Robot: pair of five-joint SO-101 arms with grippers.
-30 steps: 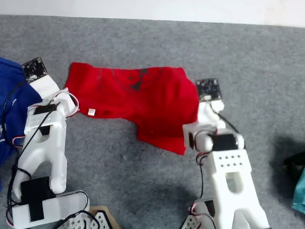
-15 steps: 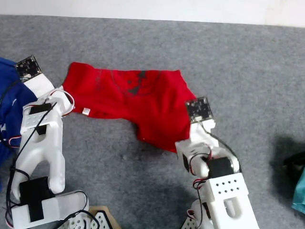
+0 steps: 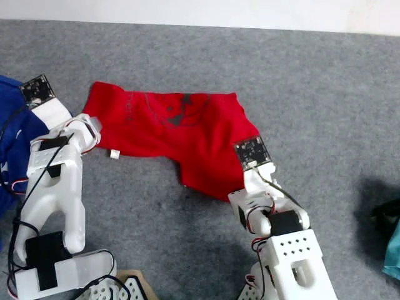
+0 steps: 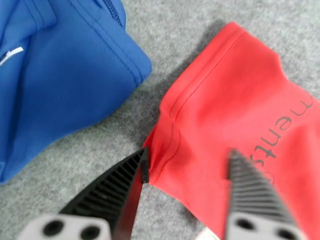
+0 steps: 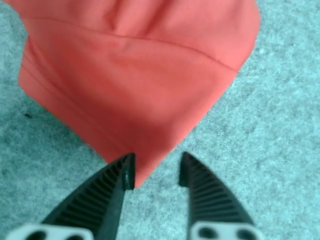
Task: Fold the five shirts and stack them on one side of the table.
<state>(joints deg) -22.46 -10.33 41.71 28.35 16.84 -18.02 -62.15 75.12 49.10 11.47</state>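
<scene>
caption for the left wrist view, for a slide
Left hand open over the red shirt edge, blue shirt nearby on grey table.

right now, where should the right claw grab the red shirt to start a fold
Probably the pointed hem corner of the red shirt, approached low from the bare table side. That corner lies flat and juts out toward the open right claw, with grey table on both sides, so a finger could slide under its edge.
</scene>
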